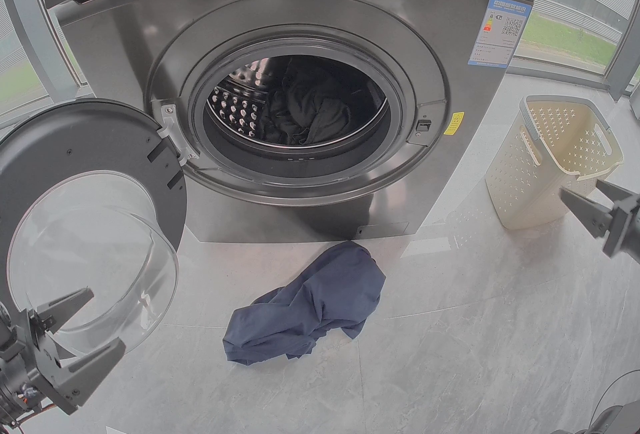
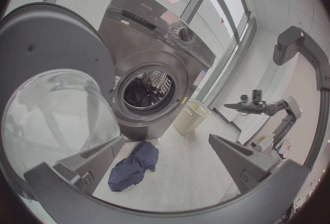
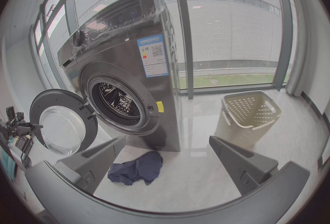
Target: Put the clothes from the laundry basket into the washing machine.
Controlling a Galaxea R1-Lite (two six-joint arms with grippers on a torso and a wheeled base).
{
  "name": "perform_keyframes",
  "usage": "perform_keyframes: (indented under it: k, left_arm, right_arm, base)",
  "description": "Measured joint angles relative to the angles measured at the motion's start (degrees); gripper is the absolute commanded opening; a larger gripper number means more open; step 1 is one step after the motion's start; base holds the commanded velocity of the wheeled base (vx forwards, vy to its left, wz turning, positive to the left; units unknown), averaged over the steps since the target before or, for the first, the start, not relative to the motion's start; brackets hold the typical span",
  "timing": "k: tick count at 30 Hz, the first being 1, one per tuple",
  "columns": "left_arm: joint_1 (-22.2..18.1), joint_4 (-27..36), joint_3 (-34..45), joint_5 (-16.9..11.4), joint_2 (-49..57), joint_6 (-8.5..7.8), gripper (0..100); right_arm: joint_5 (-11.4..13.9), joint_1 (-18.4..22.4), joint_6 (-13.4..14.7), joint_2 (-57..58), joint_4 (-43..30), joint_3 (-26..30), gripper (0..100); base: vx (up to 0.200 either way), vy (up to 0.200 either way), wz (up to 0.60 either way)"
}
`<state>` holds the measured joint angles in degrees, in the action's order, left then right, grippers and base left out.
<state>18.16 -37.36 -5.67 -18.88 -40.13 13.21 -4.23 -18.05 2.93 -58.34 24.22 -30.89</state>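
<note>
Navy garment (image 1: 307,305) on pale floor (image 1: 480,349) by tall windows (image 3: 233,28) — left gripper (image 1: 107,319), right gripper (image 1: 580,187) agape, empty.

This is a bright, glass-walled room set up as a laundry corner. A front-loading washer (image 1: 433,29) stands on pale stone-look floor tiles (image 1: 480,335), with a plastic basket (image 1: 513,182) at its right side. Tall windows (image 3: 240,1) behind show a lawn (image 3: 227,80) and a ribbed grey building (image 3: 237,42).
</note>
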Motion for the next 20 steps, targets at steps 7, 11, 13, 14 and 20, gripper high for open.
perform_keyframes:
  k: [7, 11, 13, 14, 20]
  left_arm:
    - [-3.71, 12.63, 1.77, 5.07, 11.22, -2.82, 100]
    - [-6.57, 21.19, 2.8, 10.46, 17.42, -5.5, 100]
    - [-8.85, 26.26, 3.33, 13.09, 21.22, -7.52, 100]
    - [-9.94, 28.26, 3.5, 14.18, 23.04, -8.51, 100]
    - [-16.35, 37.34, 4.51, 19.7, 33.91, -11.87, 100]
  right_arm:
    - [0.35, 5.88, -1.54, 19.9, -7.5, 10.74, 100]
    - [-0.17, 9.18, -1.43, 31.09, -12.65, 16.57, 100]
    - [0.6, 10.97, -1.78, 36.99, -15.75, 19.79, 100]
    - [1.22, 11.73, -2.17, 39.39, -16.94, 21.05, 100]
    - [5.51, 16.54, -4.05, 52.01, -24.15, 28.44, 100]
  base:
    - [0.0, 0.0, 0.0]
    - [0.0, 0.0, 0.0]
    - [0.0, 0.0, 0.0]
    - [0.0, 0.0, 0.0]
    - [0.0, 0.0, 0.0]
